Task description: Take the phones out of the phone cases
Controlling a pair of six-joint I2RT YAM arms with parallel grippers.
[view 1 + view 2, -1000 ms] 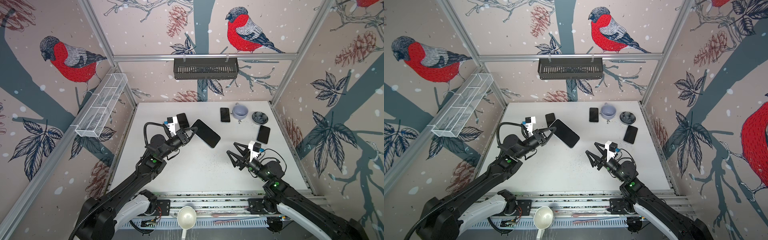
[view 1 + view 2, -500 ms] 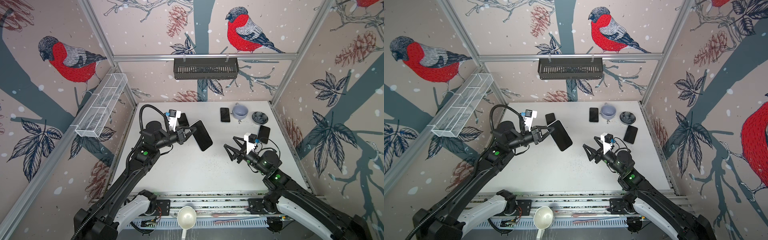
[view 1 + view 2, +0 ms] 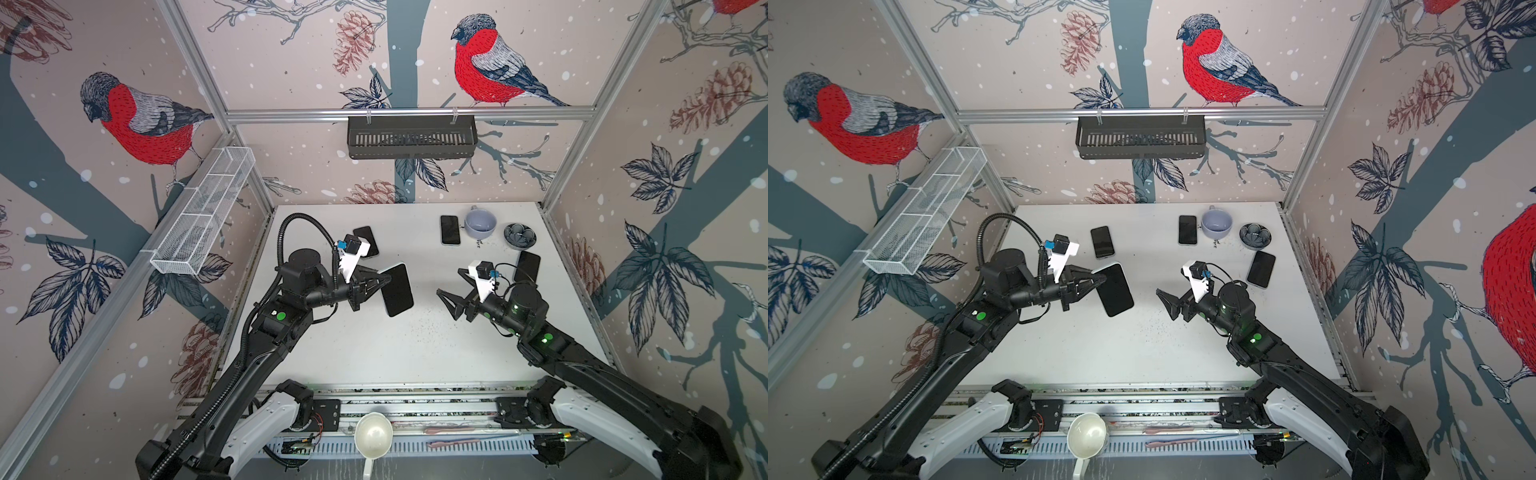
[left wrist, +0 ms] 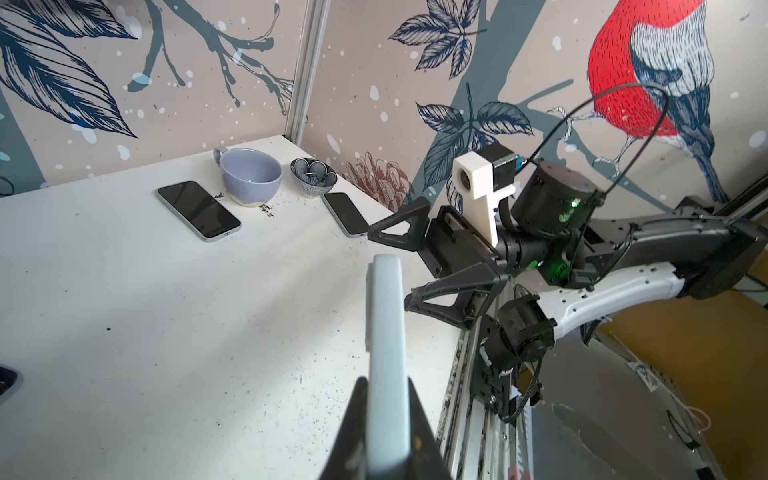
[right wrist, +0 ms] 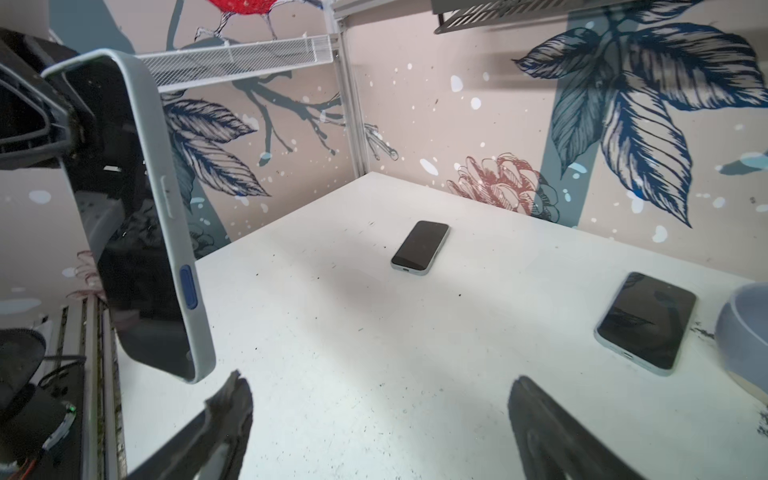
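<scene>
We held the phone [image 3: 399, 291] up in the air with our left gripper [image 3: 386, 281]. Its two fingers were squeezed tight on one edge of the phone. The rest of the phone stuck out past the fingertips, well above the white table [image 3: 374, 345]. The phone sat inside its phone case [image 5: 174, 232], a pale grey-blue one with a small blue button on the side. The dark screen was turned partly toward our right gripper [image 3: 448, 281]. That gripper was spread wide and held nothing. It hung in the air near the phone, a little apart from it, with its fingers pointing at it. Three more phones lay flat on the table. One [image 3: 1102, 242] lay just past our left gripper. One [image 3: 527, 267] lay close beside the wrist of our right gripper. The last one [image 3: 450, 229] lay far beyond the right gripper, next to a grey-blue mug [image 3: 480, 222] and a little dark bowl [image 3: 519, 236].
</scene>
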